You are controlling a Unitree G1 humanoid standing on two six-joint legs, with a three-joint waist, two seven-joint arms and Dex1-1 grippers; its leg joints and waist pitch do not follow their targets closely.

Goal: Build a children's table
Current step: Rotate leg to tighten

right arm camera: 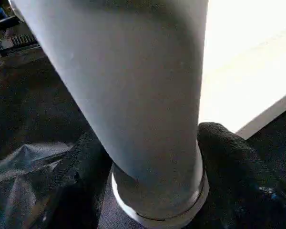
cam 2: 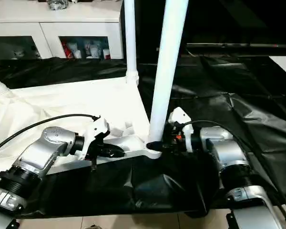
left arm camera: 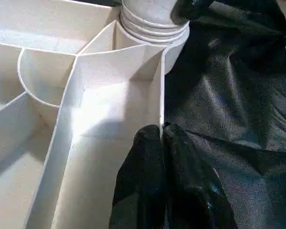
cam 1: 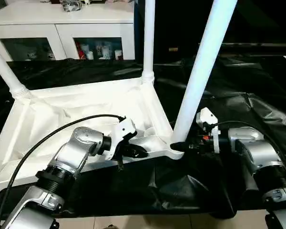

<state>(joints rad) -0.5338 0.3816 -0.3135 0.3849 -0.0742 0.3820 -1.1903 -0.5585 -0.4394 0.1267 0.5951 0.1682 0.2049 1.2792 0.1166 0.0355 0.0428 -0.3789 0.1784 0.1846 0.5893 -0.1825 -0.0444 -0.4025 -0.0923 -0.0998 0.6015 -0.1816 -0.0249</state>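
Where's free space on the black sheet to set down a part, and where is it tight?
Free: black sheet right of the near leg, beyond the right hand; also the strip between tabletop and cabinet. Crowded: the near corner, where the left hand pinches the rim and the right hand grips the leg.

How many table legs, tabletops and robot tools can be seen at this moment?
Table legs: 3 (near corner, far corner, left corner)
Tabletop: 1
Tools: 2 (left tool, right tool)
Total: 6
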